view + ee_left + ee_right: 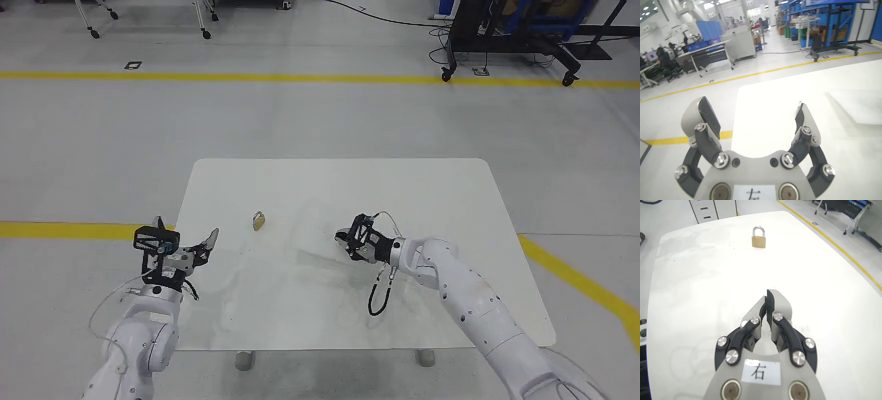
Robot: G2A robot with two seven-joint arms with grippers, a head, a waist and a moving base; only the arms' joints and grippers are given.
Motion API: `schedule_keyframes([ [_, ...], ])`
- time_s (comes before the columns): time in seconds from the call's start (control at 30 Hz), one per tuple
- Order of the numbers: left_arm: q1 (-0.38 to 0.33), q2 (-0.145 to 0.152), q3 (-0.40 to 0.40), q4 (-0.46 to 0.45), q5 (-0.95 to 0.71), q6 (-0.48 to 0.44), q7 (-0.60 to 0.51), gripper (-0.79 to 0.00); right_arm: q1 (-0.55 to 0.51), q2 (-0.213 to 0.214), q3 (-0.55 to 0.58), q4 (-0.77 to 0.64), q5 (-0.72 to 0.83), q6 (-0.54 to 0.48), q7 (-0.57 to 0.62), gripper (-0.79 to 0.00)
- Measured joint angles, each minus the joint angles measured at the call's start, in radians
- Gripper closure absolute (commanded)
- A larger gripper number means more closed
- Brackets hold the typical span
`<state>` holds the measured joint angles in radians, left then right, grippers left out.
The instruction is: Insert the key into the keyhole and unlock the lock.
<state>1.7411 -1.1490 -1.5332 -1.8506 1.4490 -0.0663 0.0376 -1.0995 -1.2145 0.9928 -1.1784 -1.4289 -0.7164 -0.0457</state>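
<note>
Padlock [258, 220], shackle closed, sits untouched near the table's [400, 190] left edge, the right gripper [767, 294] hovers mid-table with jaws pressed together, no key visible between them, and the left gripper [751, 106] hangs wide open at that edge, so insertion and unlocking look undone.
</note>
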Motion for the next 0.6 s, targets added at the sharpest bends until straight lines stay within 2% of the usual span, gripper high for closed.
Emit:
schedule_keyframes([
  [0.2,-0.050,-0.001,0.139,-0.015,0.181,-0.116,-0.049,-0.785,-0.006,0.015,0.001,0.047,-0.121,-0.031,-0.259,0.000],
  [0.37,-0.125,-0.014,0.265,0.029,0.274,-0.130,-0.072,-0.785,0.007,0.021,-0.021,0.095,-0.222,-0.009,-0.413,0.000],
  [0.5,-0.189,-0.028,0.350,0.087,0.308,-0.113,-0.081,-0.785,0.025,0.023,-0.042,0.135,-0.275,-0.028,-0.460,0.000],
  [0.6,-0.232,-0.043,0.397,0.130,0.271,-0.081,-0.098,-0.785,0.039,0.020,-0.065,0.166,-0.305,-0.033,-0.464,0.000],
])
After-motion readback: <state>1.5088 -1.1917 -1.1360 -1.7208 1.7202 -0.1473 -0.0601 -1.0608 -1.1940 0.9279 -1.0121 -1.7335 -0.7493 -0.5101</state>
